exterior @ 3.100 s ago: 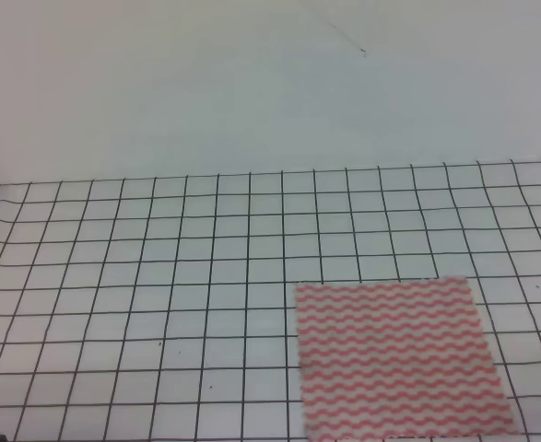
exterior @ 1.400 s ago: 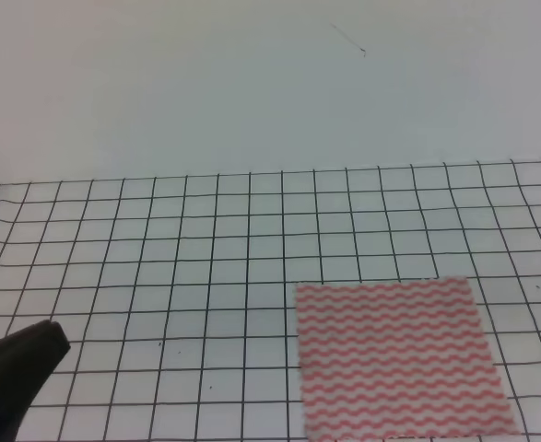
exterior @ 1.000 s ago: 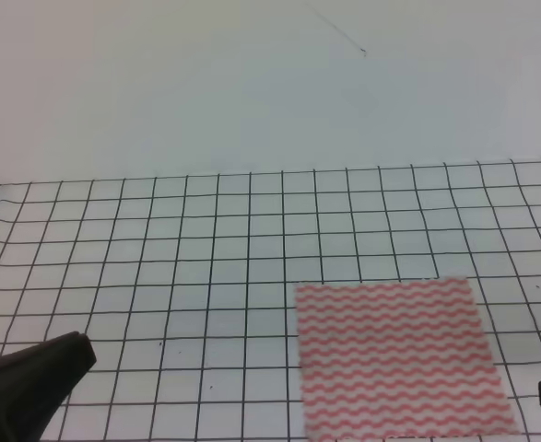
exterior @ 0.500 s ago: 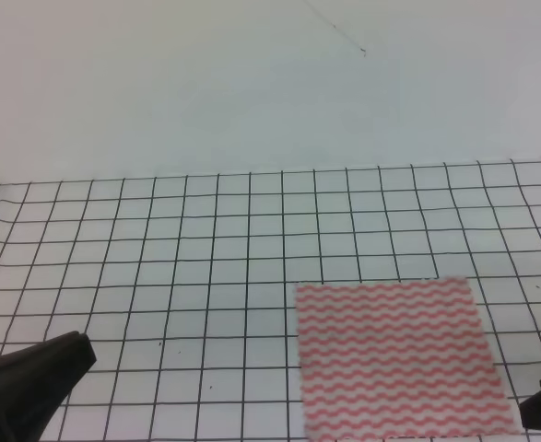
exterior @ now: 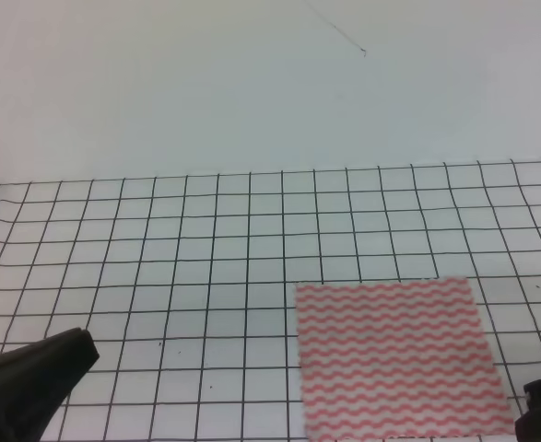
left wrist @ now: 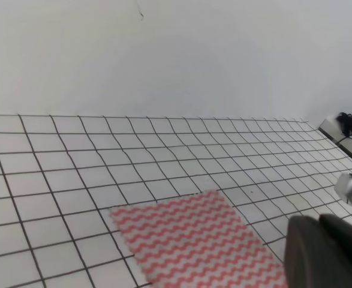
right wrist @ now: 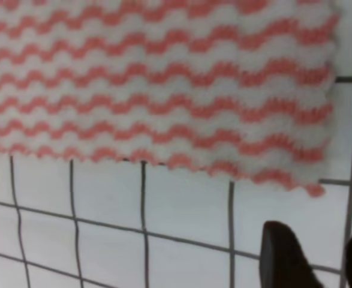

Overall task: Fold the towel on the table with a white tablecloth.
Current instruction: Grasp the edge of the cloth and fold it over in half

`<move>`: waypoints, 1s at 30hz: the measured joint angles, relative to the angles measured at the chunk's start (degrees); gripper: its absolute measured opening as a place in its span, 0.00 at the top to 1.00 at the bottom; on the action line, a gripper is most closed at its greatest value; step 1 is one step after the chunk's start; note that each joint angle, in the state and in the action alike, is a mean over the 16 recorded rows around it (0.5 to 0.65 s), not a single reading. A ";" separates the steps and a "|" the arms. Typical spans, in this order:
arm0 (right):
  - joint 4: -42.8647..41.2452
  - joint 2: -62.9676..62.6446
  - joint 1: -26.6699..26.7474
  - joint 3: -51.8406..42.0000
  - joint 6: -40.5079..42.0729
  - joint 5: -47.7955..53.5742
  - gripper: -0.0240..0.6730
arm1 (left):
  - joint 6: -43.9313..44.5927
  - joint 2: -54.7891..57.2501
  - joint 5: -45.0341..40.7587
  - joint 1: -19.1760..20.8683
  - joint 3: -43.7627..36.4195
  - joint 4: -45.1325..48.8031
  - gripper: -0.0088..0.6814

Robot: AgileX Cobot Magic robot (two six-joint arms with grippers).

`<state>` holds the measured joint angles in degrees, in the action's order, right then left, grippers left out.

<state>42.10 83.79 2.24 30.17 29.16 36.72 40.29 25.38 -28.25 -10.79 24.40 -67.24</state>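
Moved: your right gripper point(right wrist: 316, 258) has dropped toward the towel's point(exterior: 397, 357) near right corner; the left gripper point(exterior: 30, 373) has barely shifted.
Towel: thin rectangle, pink-red and white wavy stripes, lying flat on the gridded tablecloth point(exterior: 205, 249).
Right gripper: dark fingers point(right wrist: 283, 258) parted, just beside the towel's corner, holding nothing.
Left gripper: well apart from the towel; you can't tell its state.

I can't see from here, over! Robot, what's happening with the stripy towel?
Left gripper far from towel. Right gripper open beside its corner, nothing held. Towel flat, unfolded on tablecloth. Nothing in the way.
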 joint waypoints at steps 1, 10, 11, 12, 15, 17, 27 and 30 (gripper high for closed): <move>0.08 0.50 0.00 0.00 -0.12 -0.35 0.62 | 0.03 -0.01 -0.08 0.00 0.00 -0.19 0.99; 2.48 4.65 0.00 0.00 0.36 -3.42 0.62 | 0.73 0.00 -1.27 0.00 0.00 -0.77 0.99; 3.21 5.10 0.00 0.00 0.81 -3.71 0.62 | 0.82 0.00 -1.39 0.00 0.00 -0.77 0.99; 4.03 5.53 0.00 0.00 1.32 -4.01 0.62 | 0.91 0.00 -1.51 0.00 0.00 -0.78 0.99; 6.75 6.80 0.00 0.06 3.03 -4.78 0.62 | 1.18 0.00 -1.80 0.00 0.00 -0.81 0.99; 8.63 7.64 0.00 0.12 4.27 -5.10 0.62 | 1.32 0.00 -1.95 0.00 0.00 -0.83 0.99; 17.61 10.22 0.00 0.43 10.95 -5.61 0.65 | 1.51 -0.01 -2.11 0.00 0.00 -0.92 0.99; 19.12 10.48 0.00 0.50 12.25 -5.49 0.69 | 1.53 -0.01 -2.13 0.00 0.00 -0.92 0.99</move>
<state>61.22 94.26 2.24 30.67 41.41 31.23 41.83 25.37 -30.39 -10.79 24.40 -68.15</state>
